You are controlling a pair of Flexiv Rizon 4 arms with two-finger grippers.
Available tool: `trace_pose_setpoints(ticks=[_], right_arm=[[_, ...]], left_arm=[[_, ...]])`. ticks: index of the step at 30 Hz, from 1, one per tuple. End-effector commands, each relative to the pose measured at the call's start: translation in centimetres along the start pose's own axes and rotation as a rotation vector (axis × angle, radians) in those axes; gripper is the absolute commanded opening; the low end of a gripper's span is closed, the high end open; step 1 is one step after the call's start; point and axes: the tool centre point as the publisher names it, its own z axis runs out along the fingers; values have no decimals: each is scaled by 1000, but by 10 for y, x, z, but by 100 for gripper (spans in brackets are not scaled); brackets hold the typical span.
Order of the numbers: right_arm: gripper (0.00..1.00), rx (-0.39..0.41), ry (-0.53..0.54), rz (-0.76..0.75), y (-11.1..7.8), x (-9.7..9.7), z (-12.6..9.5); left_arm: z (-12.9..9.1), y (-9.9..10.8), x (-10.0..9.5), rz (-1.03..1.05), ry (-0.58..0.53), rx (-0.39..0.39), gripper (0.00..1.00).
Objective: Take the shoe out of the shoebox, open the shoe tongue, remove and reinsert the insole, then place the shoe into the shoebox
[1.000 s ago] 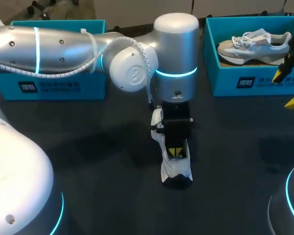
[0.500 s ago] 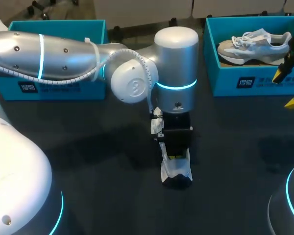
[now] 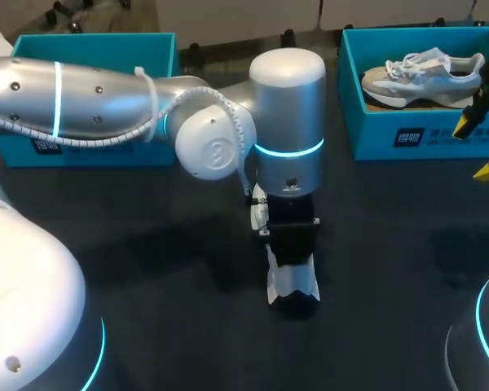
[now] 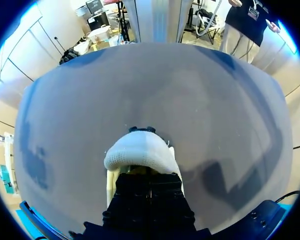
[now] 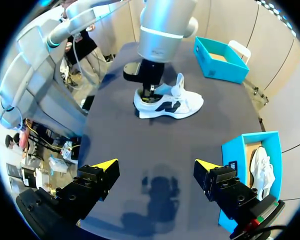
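Observation:
A white sneaker with dark side panels [image 5: 172,102] lies on the dark table, heel towards the near edge in the head view [image 3: 293,287]. My left gripper [image 3: 292,259] points straight down into the shoe's opening, its tips hidden inside. In the left wrist view the black gripper body [image 4: 149,187] sits just behind a white knit edge of the shoe [image 4: 140,152]; a pale strip [image 4: 111,185] shows beside it. Whether it holds anything is hidden. My right gripper [image 5: 156,167] hangs open and empty near the right shoebox [image 3: 424,134].
The right teal shoebox holds a second grey-white sneaker [image 3: 424,69]. A second teal shoebox [image 3: 90,142] stands at the back left, partly behind my left arm. Bare table [image 3: 147,244] lies on both sides of the shoe.
My left arm has sunk lower over the shoe. Its yellow tips, visible in the opening a second ago, are now out of sight inside. The right arm has not moved.

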Motion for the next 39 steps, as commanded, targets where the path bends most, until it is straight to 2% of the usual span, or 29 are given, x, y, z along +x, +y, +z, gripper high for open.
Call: trace_pose_setpoints(ticks=[1, 7, 11, 13, 23, 33, 35, 37, 39], right_arm=[[100, 3, 4, 2, 0, -2, 0], [100, 3, 4, 2, 0, -2, 0], [100, 3, 4, 2, 0, -2, 0], [100, 3, 4, 2, 0, -2, 0], [100, 3, 4, 2, 0, -2, 0], [100, 3, 4, 2, 0, -2, 0], [100, 3, 4, 2, 0, -2, 0], [100, 3, 4, 2, 0, -2, 0], [100, 3, 4, 2, 0, -2, 0]], left_arm=[[18, 5, -7, -7, 12, 7, 0], [33, 13, -5, -21, 22, -26, 0], [37, 19, -6, -17, 7, -79, 0], [36, 21, -5, -22, 3, -82, 0], [28, 37, 1, -38, 18, -166, 0], [21, 60, -3, -48, 4, -287, 0], [18, 61, -4, -41, -4, -325, 0], [13, 61, -3, -43, -14, -320, 0], [8, 58, -2, -33, -27, -347, 0]])
